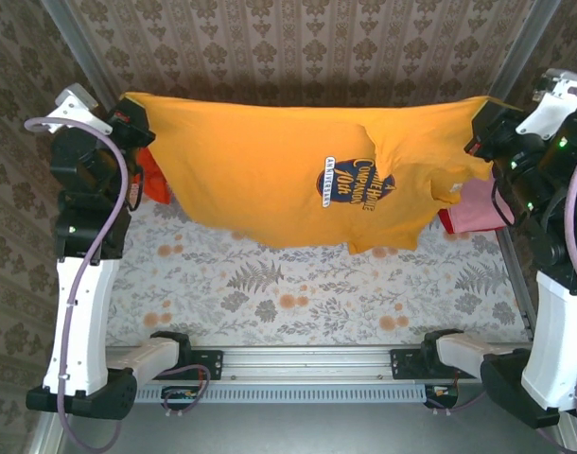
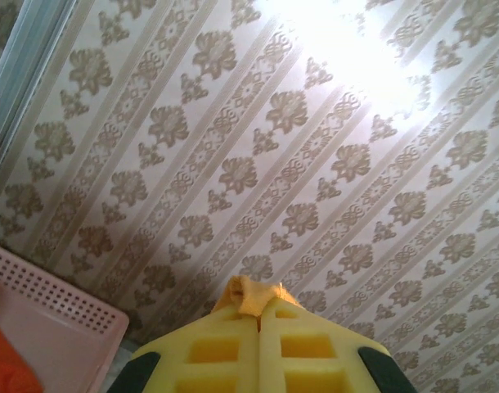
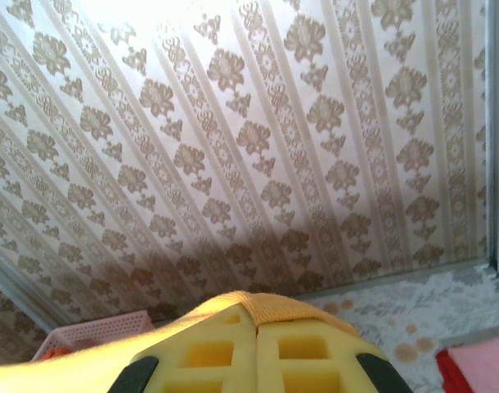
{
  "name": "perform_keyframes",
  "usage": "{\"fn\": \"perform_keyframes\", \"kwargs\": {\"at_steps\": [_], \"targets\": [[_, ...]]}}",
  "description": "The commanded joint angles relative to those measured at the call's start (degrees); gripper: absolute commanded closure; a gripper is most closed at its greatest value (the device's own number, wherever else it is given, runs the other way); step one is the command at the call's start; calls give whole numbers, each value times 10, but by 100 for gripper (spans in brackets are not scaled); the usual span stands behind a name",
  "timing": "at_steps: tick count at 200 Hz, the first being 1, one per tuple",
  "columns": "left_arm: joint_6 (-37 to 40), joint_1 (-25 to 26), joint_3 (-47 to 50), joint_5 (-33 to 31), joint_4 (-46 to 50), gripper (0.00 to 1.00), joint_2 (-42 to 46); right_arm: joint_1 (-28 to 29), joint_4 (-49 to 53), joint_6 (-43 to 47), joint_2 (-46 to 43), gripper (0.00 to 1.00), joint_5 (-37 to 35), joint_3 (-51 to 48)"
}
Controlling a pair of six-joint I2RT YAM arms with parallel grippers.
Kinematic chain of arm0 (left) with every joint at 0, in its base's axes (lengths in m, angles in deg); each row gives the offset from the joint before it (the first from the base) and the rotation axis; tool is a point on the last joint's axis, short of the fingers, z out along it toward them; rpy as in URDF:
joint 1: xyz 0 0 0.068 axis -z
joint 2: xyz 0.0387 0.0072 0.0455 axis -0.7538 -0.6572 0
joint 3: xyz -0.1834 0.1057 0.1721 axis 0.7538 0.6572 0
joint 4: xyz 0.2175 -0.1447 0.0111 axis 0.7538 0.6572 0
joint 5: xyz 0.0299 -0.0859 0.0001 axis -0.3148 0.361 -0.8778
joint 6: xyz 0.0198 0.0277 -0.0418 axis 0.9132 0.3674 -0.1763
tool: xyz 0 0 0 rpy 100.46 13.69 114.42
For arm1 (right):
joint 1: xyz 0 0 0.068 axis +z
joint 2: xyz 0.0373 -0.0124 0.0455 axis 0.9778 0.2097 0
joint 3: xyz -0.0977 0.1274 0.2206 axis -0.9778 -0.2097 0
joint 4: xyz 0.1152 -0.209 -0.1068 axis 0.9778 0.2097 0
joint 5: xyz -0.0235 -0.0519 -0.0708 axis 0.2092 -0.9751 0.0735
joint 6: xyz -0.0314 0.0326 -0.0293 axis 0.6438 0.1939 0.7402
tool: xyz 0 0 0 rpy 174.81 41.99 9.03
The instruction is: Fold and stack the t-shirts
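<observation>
A golden-yellow t-shirt (image 1: 288, 165) with a dark-blue round chest print (image 1: 357, 184) hangs spread in the air above the table. My left gripper (image 1: 128, 109) is shut on its left corner and my right gripper (image 1: 482, 118) on its right corner. In the left wrist view a tuft of the yellow cloth (image 2: 251, 296) sticks out between the closed gripper (image 2: 259, 315). In the right wrist view a yellow hem (image 3: 298, 307) lies over the closed gripper (image 3: 256, 326). An orange-red t-shirt (image 1: 154, 184) peeks out at the left. A pink t-shirt (image 1: 480, 206) on a red one (image 1: 446, 222) lies at the right.
The table (image 1: 298, 293) has a floral cloth under the hanging shirt. A pink lattice basket (image 2: 45, 319) stands at the back left with orange cloth (image 2: 4, 360) in it. Patterned walls close in the back and sides. A metal rail (image 1: 307, 364) runs along the near edge.
</observation>
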Motion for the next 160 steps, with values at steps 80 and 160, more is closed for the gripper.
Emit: {"fn": "perform_keyframes", "kwargs": {"at_steps": [80,160], "targets": [[34,-24,-73,10,-21,100,-158,-26,9,41,187,100,-53,114],[8,-42,-234,63,-9,100,-361,-68,-152,-30,357,100,38,157]]}}
